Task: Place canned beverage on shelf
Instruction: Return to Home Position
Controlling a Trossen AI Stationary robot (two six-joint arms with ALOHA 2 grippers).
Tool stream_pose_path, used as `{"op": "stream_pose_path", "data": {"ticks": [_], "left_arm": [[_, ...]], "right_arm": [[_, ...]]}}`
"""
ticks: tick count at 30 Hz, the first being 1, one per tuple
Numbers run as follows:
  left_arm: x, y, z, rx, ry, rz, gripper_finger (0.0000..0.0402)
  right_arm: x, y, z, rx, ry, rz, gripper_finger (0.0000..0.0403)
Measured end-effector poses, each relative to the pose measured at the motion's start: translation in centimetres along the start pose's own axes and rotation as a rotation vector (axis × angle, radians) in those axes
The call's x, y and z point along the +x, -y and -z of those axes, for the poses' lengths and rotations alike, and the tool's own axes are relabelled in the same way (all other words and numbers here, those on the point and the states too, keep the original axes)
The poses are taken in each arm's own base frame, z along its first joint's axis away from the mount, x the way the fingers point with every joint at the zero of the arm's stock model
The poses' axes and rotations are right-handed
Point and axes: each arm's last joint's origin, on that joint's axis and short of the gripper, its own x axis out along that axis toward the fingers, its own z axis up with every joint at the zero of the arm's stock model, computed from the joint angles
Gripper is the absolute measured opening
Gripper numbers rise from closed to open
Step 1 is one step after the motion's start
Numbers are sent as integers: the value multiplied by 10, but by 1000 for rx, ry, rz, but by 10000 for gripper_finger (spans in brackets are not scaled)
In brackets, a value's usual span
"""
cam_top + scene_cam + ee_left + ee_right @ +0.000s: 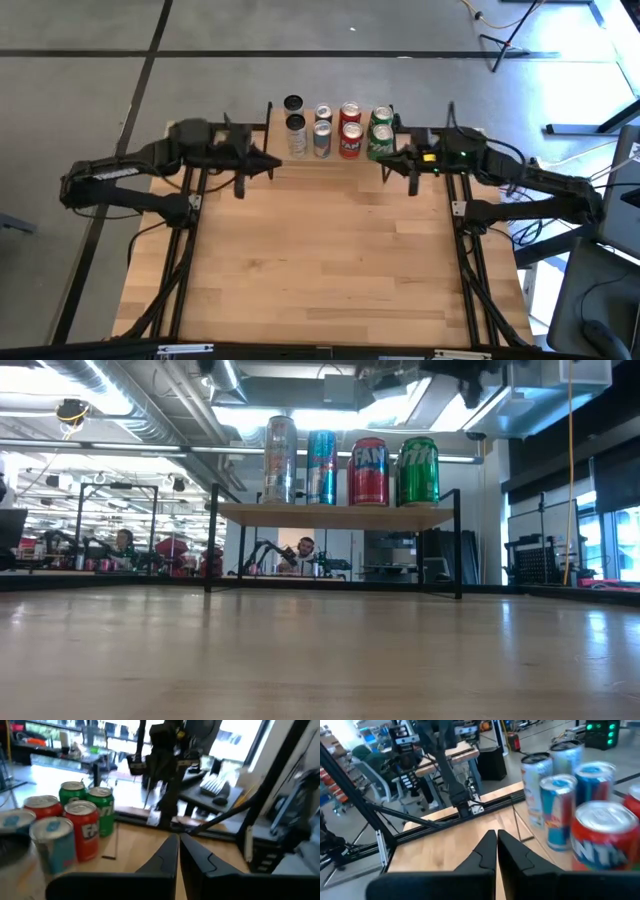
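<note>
Closest to the wrist cameras, my left fingers (173, 844) and my right fingers (492, 840) are each pressed shut with nothing between them. Both hang above the bench (320, 260) near its far edge, one off either end of the shelf (335, 515). That shelf stands at the middle of the bench's far edge, and upright on its plank stand dark-topped cans (296, 123), blue cans (321, 465), red cans (368, 470) and green cans (418, 470), side by side.
</note>
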Motion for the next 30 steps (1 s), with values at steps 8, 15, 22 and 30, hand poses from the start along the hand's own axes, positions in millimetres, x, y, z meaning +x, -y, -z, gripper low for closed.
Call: {"op": "stream_pose_path", "data": {"ticks": [8,15,22,30], "left_arm": [[-36,-7,71,-93,-31,-108,7],[-47,-13,116,-98,-78,-147,12],[-42,-12,157,-43,119,-4,12],[-45,-16,211,-30,215,62,10]], "right_arm": [[-40,5,45,124,6,0,10],[-52,7,61,127,-15,7,10],[-61,13,93,32,7,-60,10],[-67,23,133,0,174,-88,10]]}}
